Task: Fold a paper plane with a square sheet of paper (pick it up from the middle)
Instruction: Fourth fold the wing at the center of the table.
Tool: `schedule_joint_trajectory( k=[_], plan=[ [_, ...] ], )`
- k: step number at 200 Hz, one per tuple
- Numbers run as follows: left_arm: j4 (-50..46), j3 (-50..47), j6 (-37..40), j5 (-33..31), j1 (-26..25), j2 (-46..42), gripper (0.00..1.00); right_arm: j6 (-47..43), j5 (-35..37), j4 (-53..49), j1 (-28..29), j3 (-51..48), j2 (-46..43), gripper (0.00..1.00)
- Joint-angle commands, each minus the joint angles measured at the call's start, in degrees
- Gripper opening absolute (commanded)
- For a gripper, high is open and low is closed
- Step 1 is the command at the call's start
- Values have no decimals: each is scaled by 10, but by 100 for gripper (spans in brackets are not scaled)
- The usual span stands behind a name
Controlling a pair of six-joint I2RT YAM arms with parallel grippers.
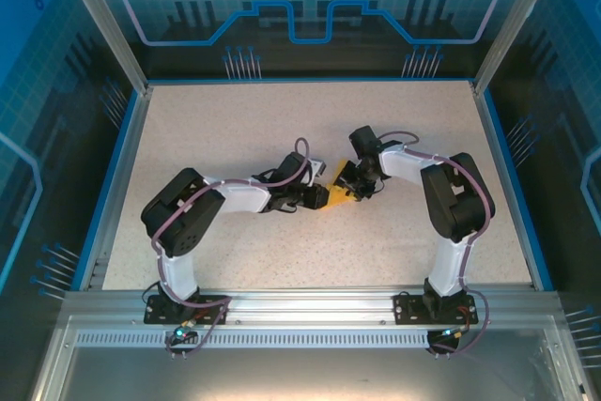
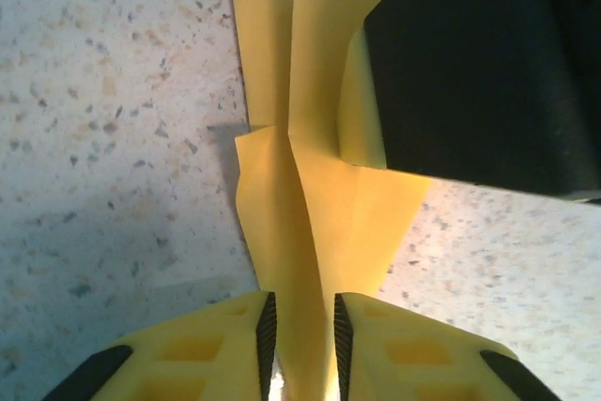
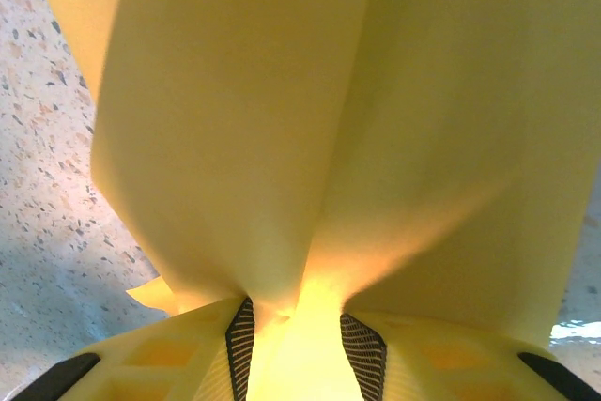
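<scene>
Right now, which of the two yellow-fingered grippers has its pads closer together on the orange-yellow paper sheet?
The left gripper: its pads sit close on a creased fold of the orange-yellow paper sheet; the right gripper has them wider, pinching bunched paper.

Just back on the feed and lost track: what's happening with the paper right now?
The right tool pinches a bunched end of the partly folded yellow paper. From the other side, the left tool has the centre crease between its fingers, grip unclear. Not a finished plane yet.

paper [image 3: 282, 138] top cut off | overhd view: folds too sm
</scene>
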Motion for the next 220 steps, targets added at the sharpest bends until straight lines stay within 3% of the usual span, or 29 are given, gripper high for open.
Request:
schedule_joint_trajectory(
  k=[1, 60, 156, 220],
  plan=[
    [77, -24, -71, 74, 6, -17, 20, -4, 100, -86, 7, -48, 80, 39],
    [134, -19, -113, 104, 7, 25, 11, -3, 95, -82, 7, -52, 80, 39],
    [61, 7, -77, 38, 7, 48, 10, -2, 94, -78, 6, -55, 79, 39],
    [57, 5, -72, 47, 7, 52, 10, -5, 92, -76, 6, -53, 80, 39]
  ],
)
